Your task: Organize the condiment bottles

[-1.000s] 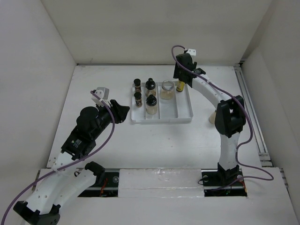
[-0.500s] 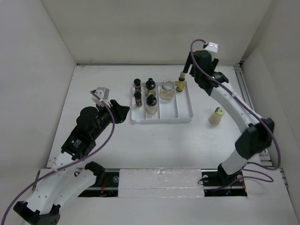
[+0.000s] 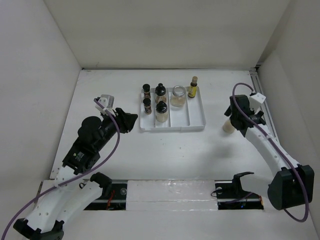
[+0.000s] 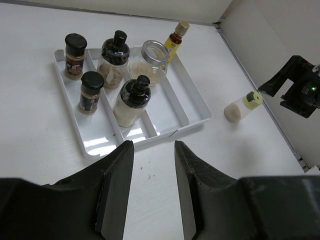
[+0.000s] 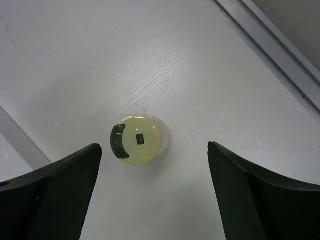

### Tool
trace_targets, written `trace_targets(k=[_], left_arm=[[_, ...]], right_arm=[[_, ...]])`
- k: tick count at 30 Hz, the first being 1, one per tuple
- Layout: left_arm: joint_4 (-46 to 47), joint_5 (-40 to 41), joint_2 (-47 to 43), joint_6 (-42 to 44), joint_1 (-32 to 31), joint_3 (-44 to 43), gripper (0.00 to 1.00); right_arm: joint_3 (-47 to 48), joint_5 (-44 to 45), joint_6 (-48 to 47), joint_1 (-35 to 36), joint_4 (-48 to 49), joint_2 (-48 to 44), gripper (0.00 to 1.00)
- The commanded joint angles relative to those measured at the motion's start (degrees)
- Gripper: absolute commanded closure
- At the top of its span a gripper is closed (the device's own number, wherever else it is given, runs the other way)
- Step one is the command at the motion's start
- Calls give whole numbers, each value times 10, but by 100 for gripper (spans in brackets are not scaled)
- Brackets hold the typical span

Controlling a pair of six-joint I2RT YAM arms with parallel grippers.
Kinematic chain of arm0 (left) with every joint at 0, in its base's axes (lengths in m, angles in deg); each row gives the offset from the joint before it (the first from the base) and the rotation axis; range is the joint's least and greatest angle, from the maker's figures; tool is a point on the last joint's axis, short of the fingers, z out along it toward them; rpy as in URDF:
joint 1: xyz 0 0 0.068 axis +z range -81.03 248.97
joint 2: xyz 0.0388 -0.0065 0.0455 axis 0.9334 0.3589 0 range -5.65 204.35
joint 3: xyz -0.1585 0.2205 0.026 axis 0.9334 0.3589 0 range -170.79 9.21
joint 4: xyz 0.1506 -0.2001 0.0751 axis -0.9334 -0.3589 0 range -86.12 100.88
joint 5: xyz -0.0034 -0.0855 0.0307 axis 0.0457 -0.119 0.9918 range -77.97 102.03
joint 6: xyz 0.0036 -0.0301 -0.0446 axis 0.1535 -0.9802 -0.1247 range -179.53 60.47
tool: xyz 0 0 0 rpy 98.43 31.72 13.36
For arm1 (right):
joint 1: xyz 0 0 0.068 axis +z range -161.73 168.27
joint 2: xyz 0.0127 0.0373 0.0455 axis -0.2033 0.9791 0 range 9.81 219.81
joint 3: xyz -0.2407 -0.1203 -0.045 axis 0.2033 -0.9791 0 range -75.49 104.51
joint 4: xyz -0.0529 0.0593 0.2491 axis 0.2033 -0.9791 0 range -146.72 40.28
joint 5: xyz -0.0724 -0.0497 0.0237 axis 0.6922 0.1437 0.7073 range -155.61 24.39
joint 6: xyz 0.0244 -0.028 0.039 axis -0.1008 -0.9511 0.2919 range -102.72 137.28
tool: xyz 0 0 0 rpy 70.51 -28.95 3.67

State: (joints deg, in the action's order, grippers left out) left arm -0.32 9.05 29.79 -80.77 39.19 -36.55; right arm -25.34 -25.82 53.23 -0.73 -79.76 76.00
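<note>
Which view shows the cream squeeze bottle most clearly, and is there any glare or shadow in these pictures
Right wrist: the cream squeeze bottle is sharp from above, with a faint shadow beside it; the fingers at the lower corners are dark and featureless. Left wrist: light glares off the white tray floor. Top external: even lighting, bottle small.

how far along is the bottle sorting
Done: six containers stand in the white divided tray: two slim spice bottles, two black-capped jars, the silver-lidded jar and the yellow-capped amber bottle. In hand: nothing is gripped; the right gripper hangs open above the cream squeeze bottle, which stands on the table right of the tray. The left gripper is open too. Left: grasp that bottle and tray it.
</note>
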Motion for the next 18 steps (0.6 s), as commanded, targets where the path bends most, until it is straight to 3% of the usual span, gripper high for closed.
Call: trace_targets(k=[1,8,13,18], left_arm=[[12,-10,-5,8,2,-6,66],[12,-10,1,8,2,-6,66],[17,-15,1,8,2,-6,66],[17,-15,1,8,2,-6,66]], right_arm=[[9,-19,12,-16,23,-3,7],[-11,-94,-9,-23,89,42,14],[-6,-101,-22,-28,107,79,26],[-1,-89,-17,-28,107,101,32]])
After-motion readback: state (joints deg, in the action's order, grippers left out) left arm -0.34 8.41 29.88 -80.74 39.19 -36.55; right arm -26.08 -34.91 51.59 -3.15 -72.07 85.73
